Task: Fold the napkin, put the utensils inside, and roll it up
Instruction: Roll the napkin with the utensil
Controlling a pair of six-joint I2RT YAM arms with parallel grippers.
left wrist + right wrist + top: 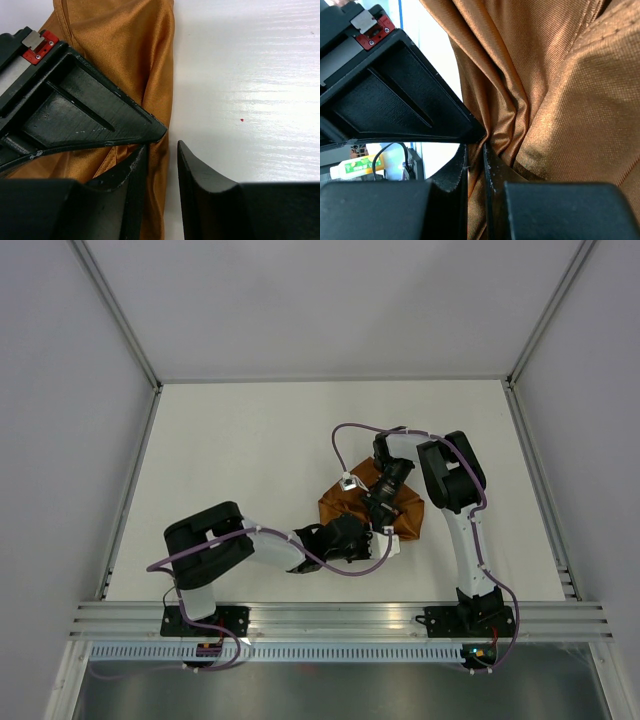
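- napkin (pixel 336 508) — a bunched heap right of centre on the table (pixel 240 460), long axis roughly left-to-right.
- right gripper (pixel 476 146) pinches its gathered folds.
- left gripper (pixel 162 145) — jaws parted over the cloth's edge, unclamped.

open: far, left table (pixel 250 440) | blocked: napkin (pixel 335 508), left arm (pixel 270 545) and right arm (pixel 455 490) over it

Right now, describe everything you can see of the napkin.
The napkin is plain rust-brown cloth with a slight sheen and a stitched hem. It lies bunched in deep folds on the table, right of its middle, not spread flat. The right gripper pinches a gathered fold. The left gripper stands with jaws apart at its edge. The grippers hide its middle from above.
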